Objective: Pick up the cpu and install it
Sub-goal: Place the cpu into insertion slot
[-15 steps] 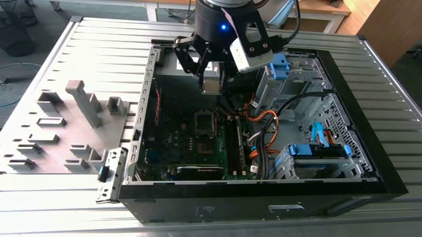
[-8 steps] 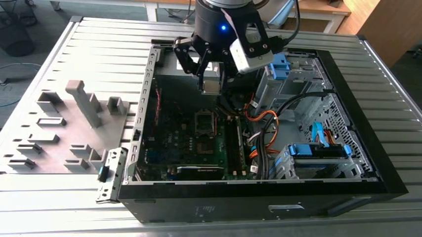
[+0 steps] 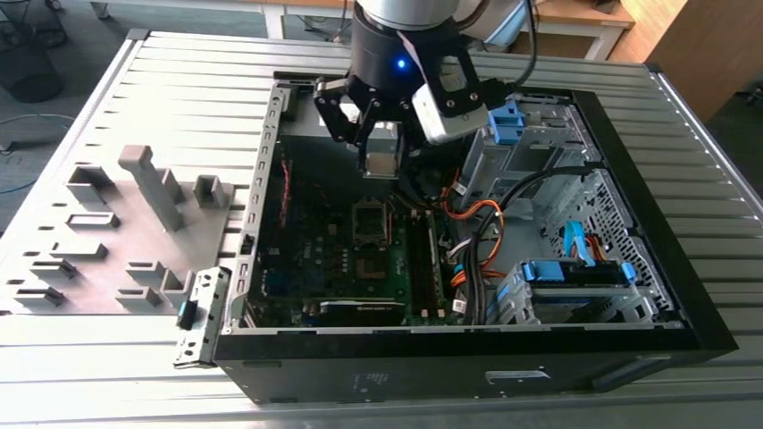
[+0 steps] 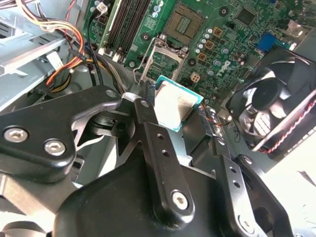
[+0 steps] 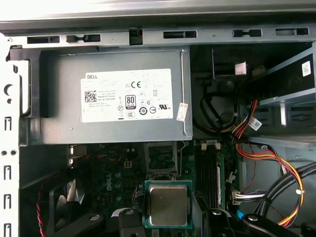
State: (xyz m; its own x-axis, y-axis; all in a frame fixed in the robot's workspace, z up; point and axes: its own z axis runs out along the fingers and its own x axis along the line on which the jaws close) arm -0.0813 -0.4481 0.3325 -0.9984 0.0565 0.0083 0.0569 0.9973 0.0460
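An open computer case (image 3: 620, 344) is laid flat on the ribbed counter (image 3: 107, 357), nearer the edge at the exterior view's right. A grey tray (image 3: 71, 268) of blocks is set toward the opposite edge. The pincer (image 3: 379, 166) is hung over the far half of the case and is clamped on the cpu (image 3: 379, 164). In both wrist views the chip is seen gripped by two opposite edges, its silvery top exposed between the black fingers (image 4: 144, 111).

The cpu (image 5: 169, 203) is held clear above the green motherboard (image 3: 346, 259) and touches nothing else. The socket (image 3: 370, 220) is seen empty beneath it, between the chip and the power supply (image 5: 113, 98) in the first wrist view. In the second wrist view the socket (image 4: 185, 22) is seen beyond the cpu (image 4: 177, 101), with its metal retaining frame (image 4: 163, 54) apparently swung open.

The chip is square, so no long axis is to be reckoned. Its edges are judged roughly parallel to those of the socket (image 5: 160, 160). It is judged to hang above the socket and slightly off to one side, though the true sideways offset cannot be told.
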